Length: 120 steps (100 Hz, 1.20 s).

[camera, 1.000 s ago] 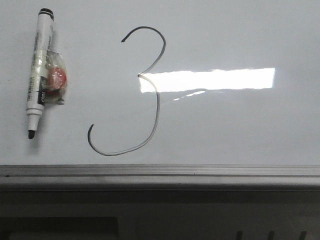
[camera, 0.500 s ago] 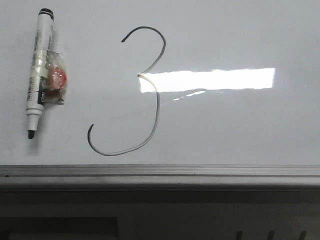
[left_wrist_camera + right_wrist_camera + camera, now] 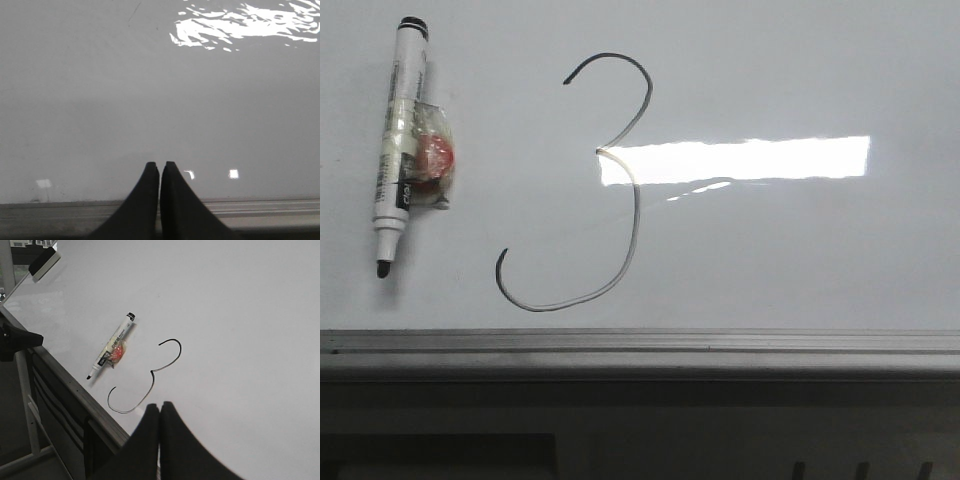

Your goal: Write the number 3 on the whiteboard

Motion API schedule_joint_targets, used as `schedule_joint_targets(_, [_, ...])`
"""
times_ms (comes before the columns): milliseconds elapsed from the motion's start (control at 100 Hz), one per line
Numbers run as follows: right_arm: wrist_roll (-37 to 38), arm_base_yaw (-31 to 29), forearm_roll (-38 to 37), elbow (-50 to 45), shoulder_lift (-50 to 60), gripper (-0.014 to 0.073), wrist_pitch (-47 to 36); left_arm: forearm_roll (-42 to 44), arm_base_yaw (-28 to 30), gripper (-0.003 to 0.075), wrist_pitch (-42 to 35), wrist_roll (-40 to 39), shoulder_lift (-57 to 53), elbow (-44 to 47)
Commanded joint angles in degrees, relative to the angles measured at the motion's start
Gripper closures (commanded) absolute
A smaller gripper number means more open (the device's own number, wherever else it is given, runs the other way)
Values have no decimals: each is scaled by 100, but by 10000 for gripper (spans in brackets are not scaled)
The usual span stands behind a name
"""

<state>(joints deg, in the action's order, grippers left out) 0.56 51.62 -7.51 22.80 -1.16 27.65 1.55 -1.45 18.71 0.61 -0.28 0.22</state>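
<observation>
A thin dark number 3 (image 3: 638, 190) is drawn on the pale glossy whiteboard (image 3: 800, 260); it also shows in the right wrist view (image 3: 152, 377). A white marker (image 3: 398, 150) with its black tip bare lies flat on the board left of the 3, a red and clear wrapper taped to its side; the right wrist view shows the marker (image 3: 111, 351) too. My left gripper (image 3: 160, 165) is shut and empty over bare board near the frame edge. My right gripper (image 3: 160, 405) is shut and empty, held above the board near the 3. Neither gripper shows in the front view.
The board's grey metal frame (image 3: 640, 345) runs along the near edge. A bright rectangular light reflection (image 3: 740, 160) lies across the board right of the 3. A black and white eraser (image 3: 44, 263) sits at the board's far corner in the right wrist view.
</observation>
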Motion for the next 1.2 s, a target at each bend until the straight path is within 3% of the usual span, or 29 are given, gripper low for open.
schedule_joint_targets(0, [-11,-33,-106,125,-89,658,-440,-44,11,741,-421,-61,-138,185])
schedule_joint_targets(630, [-11,-33,58,125,-89,658,-381,-44,11,741,-421,-61,-138,185])
schedule_joint_targets(820, [-11,-153,321,-69,-89,658,-1019,-44,11,741,-421,-61,-138,185])
schedule_joint_targets(980, [-11,-913,332,-640,-89,658,-2267,-44,11,741,-421,-61,-138,185])
schedule_joint_targets(1100, [-11,-2028,609,-1263,-89,658,-3595,-44,11,741,-421,-61,-138,185])
schedule_joint_targets(1190, [-11,-2884,684,-1656,-89,658,-4065,-44,11,741,-421,-61,-138,185])
